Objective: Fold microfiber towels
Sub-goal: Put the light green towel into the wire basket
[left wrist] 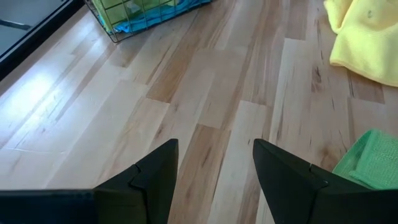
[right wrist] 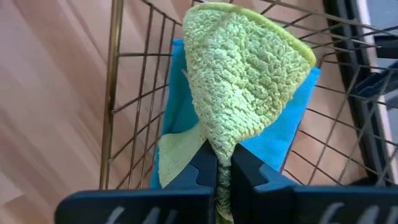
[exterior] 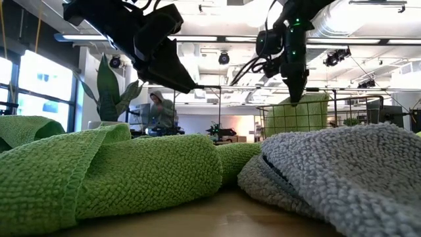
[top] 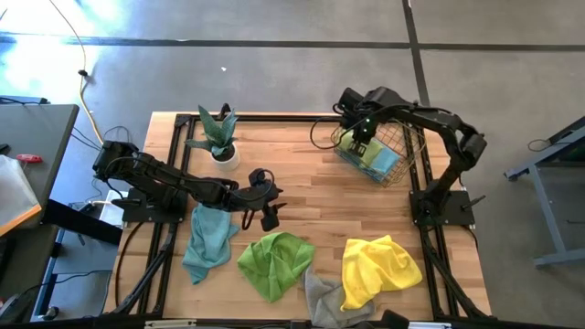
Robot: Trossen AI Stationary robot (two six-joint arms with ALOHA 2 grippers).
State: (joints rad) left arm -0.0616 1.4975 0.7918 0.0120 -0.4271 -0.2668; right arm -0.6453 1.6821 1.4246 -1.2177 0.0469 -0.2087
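A teal towel [top: 208, 239], a lime green towel [top: 274, 262], a grey towel [top: 324, 294] and a yellow towel [top: 377, 269] lie crumpled along the table's near side. A second lime green towel [right wrist: 245, 74] and a second teal towel [right wrist: 180, 102] are in the copper wire basket [top: 379, 151] at the far right. My right gripper [right wrist: 224, 171] is over the basket, shut on the lime green towel. My left gripper [left wrist: 214, 168] is open and empty above bare wood at mid-table. My right gripper pinches a bunched part of the lime green towel [right wrist: 222, 149] between its two fingers, coming from above and pointing down into the basket. Several layers show at the pinch. The towel spreads out beyond the fingers over the teal towel.
A potted plant [top: 218, 137] stands at the far left of the table. Bare wood [top: 302, 183] lies between the plant and the basket. In the low view a person [exterior: 158, 108] shows in the room beyond the table.
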